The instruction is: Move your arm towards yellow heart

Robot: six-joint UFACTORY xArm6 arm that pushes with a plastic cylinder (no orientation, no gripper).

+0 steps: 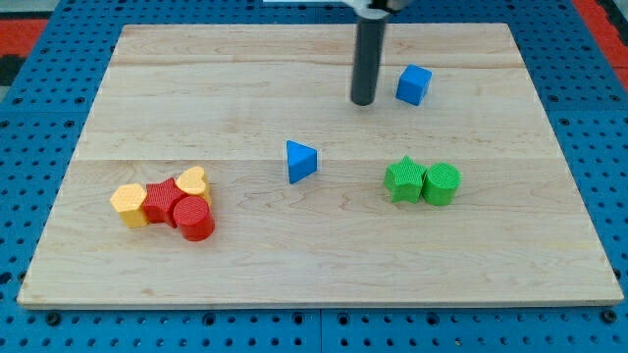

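Far off at view's left, yellow heart [193, 179], ribbed top, touching red star [163, 202], my tip [363, 101] bare, nr blue cube [413, 84]

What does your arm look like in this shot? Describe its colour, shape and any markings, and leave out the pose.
Only the end of my arm shows: a straight, smooth, dark grey to black cylindrical rod, ending at my tip in a flat round end. At the view's top it enters a wider fitting with a pale, whitish rim. No cables or markings are visible.
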